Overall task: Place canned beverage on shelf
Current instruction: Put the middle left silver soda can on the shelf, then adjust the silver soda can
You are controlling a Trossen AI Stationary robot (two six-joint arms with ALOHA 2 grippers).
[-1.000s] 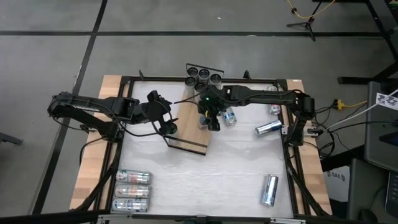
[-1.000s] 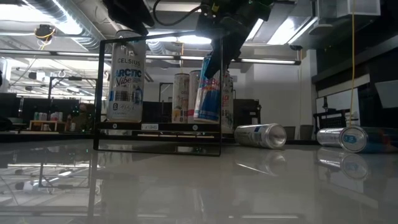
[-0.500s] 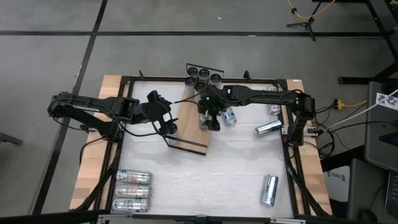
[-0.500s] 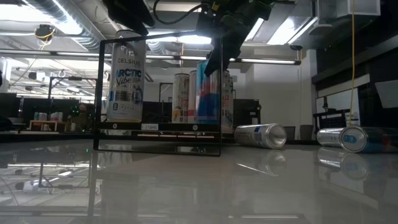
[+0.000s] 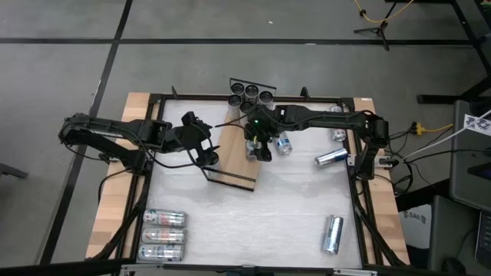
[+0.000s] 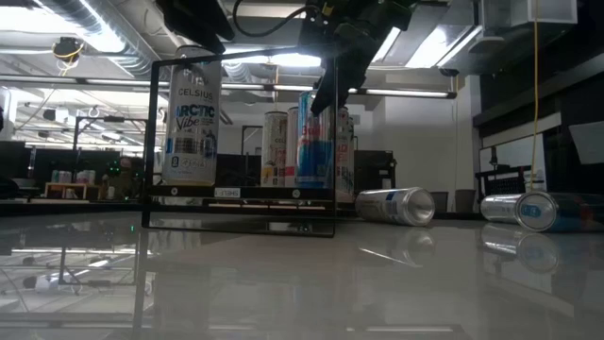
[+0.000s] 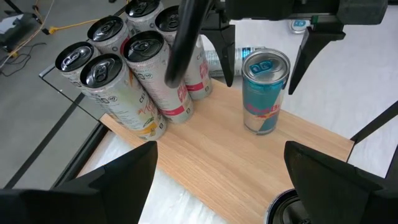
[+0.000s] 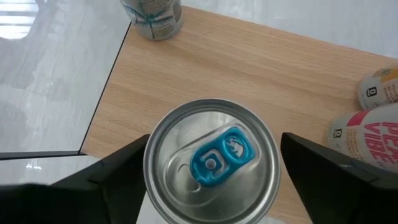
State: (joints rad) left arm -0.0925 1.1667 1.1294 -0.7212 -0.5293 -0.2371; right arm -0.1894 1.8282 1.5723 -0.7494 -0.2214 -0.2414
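White tabletop (image 5: 253, 222) carries the shelf (image 5: 232, 157), where the spread right gripper (image 8: 211, 186) straddles an upright can (image 8: 211, 163).

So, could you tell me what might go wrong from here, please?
The right hand is open, but its fingers flank the blue can closely; lifting off crooked could tip it. The can stands near the shelf edge, so a knock might send it off. The pink cans crowd close beside that arm.

You see the white tabletop (image 5: 253, 222) with wooden edges (image 5: 107, 215) on a grey floor (image 5: 230, 61) crossed by black lines (image 5: 115, 46). Beyond it, a yellow cable (image 5: 376, 15) hangs near a tripod (image 5: 376, 31). Ceiling lights (image 6: 444, 42) shine in the room behind.
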